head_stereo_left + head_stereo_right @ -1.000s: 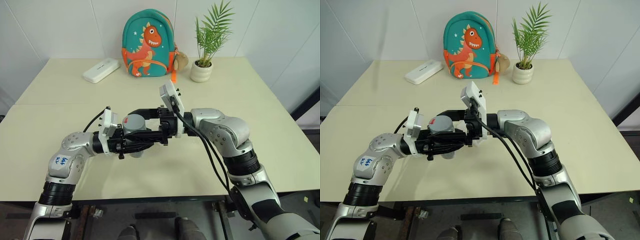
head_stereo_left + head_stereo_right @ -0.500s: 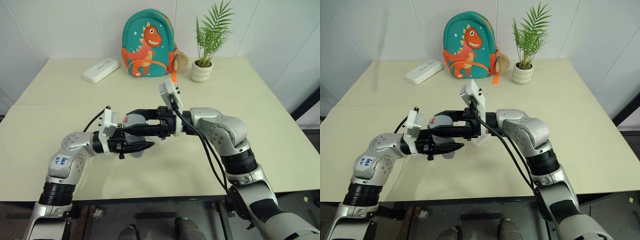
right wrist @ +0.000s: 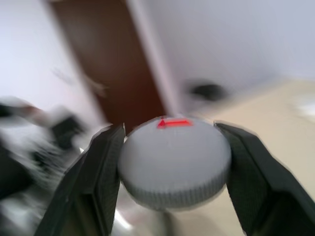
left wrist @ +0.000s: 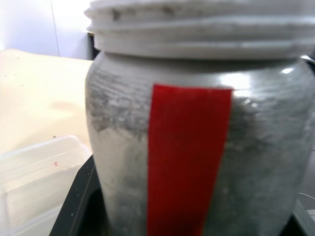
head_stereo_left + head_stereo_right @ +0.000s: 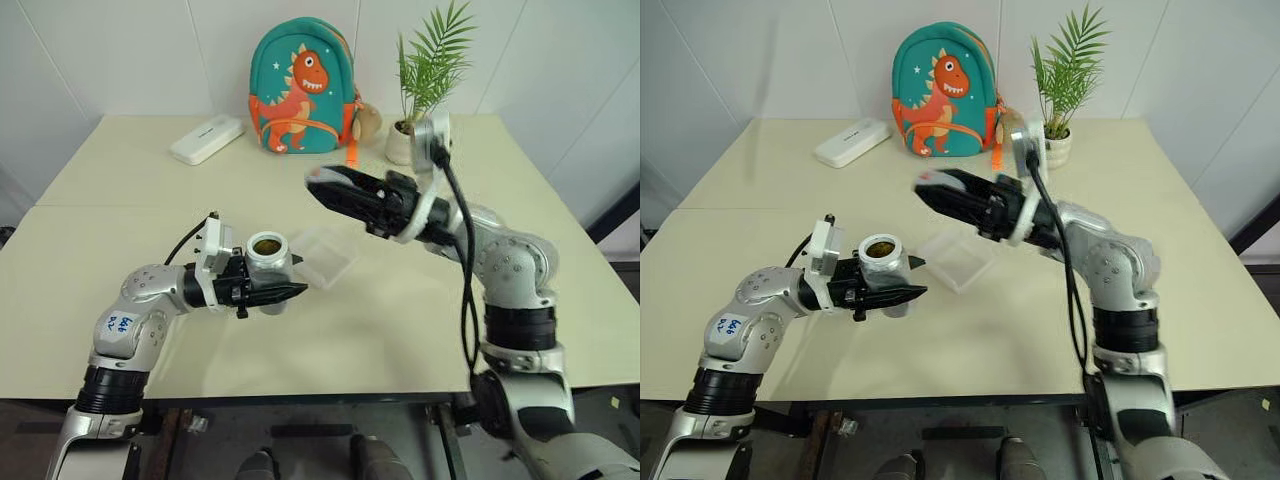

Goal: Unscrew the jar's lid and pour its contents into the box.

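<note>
Two claws apart, jar [image 5: 267, 262] beside box [image 5: 322, 256]

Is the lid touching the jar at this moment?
Apart. In the left eye view the jar stands open-mouthed in the left gripper, and the right wrist view shows the lid clamped in the right gripper.

The pale cream, matte surface [image 5: 120, 210] carries a small clear plastic tray with rounded corners [image 5: 322, 256] near its middle. Along the far edge lie a flat white oblong case [image 5: 206, 139] on the left, a teal backpack with an orange dinosaur print [image 5: 302, 88] standing at centre, and a white pot holding a green palm-like plant [image 5: 402, 142] to the right.
</note>
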You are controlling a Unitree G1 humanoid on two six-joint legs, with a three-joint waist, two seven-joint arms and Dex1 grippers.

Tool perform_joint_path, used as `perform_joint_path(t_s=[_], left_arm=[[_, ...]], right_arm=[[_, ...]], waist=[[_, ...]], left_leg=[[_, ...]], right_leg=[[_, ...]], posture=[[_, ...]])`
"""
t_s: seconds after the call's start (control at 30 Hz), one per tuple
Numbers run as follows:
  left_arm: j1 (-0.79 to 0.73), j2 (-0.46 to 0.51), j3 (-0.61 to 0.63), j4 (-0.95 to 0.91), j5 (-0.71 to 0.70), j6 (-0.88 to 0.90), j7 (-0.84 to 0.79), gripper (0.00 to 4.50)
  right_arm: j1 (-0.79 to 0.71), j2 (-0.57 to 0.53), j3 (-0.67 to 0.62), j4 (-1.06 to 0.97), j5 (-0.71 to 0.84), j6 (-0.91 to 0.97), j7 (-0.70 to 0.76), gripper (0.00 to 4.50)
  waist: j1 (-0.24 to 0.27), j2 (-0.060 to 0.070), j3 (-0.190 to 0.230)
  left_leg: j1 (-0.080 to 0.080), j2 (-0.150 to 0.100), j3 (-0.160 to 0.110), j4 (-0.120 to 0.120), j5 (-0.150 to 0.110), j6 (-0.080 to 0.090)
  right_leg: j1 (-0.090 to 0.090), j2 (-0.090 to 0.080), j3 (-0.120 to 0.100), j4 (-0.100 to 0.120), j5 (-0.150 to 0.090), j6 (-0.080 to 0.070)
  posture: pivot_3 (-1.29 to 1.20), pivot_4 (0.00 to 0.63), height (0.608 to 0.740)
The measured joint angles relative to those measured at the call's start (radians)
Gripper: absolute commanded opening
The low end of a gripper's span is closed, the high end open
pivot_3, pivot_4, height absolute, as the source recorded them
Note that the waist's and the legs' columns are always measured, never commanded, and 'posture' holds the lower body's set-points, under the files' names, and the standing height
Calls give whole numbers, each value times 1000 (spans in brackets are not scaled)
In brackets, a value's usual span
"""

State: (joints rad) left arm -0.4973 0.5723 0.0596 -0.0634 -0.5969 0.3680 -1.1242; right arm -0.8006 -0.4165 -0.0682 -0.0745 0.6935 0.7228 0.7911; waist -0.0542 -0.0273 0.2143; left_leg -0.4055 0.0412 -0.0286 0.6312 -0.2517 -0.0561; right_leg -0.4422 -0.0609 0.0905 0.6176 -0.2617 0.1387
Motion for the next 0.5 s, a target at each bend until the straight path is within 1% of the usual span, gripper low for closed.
perform_joint_path(t_s=[0.07,0.13,0.23,0.3,0.37,0.43,0.5], left_arm=[[2,5,3,0,0,0,3,2102],[4,7,9,1,0,0,9,2102],[2,11,25,8,-7,4,8,2102],[-3,10,36,26,-20,16,5,2102],[-21,8,39,43,-29,26,1,2102],[-49,1,39,58,-31,31,-3,2102],[-78,-5,39,80,-31,35,-3,2102]], right_arm=[[93,-59,7,16,-106,-114,-2,2561],[191,-83,-33,79,-171,-215,-27,2561],[323,-116,-59,246,-302,-400,-58,2561],[359,-114,-57,347,-357,-482,-70,2561],[360,-100,-58,436,-392,-551,-87,2561],[354,-76,-66,476,-395,-598,-93,3272],[345,-50,-98,503,-373,-610,-104,3829]], waist=[[0,0,0],[0,0,0],[-3,-1,0],[-9,0,0],[-18,-1,0],[-26,-1,0],[-30,-1,0]], left_leg=[[0,0,0,-1,0,0],[0,0,1,-1,0,0],[1,0,3,-1,0,0],[3,0,7,-1,0,0],[4,0,9,0,1,2],[5,0,10,1,2,2],[7,0,10,1,3,2]], right_leg=[[0,0,0,-1,0,0],[0,0,1,-1,0,0],[0,0,3,-1,0,1],[0,0,6,0,1,1],[0,0,8,0,2,2],[1,1,9,0,3,3],[3,1,10,0,4,3]], posture=[[0,150,740],[0,150,740],[0,150,740],[0,150,740],[0,150,740],[0,150,740],[0,150,740]])
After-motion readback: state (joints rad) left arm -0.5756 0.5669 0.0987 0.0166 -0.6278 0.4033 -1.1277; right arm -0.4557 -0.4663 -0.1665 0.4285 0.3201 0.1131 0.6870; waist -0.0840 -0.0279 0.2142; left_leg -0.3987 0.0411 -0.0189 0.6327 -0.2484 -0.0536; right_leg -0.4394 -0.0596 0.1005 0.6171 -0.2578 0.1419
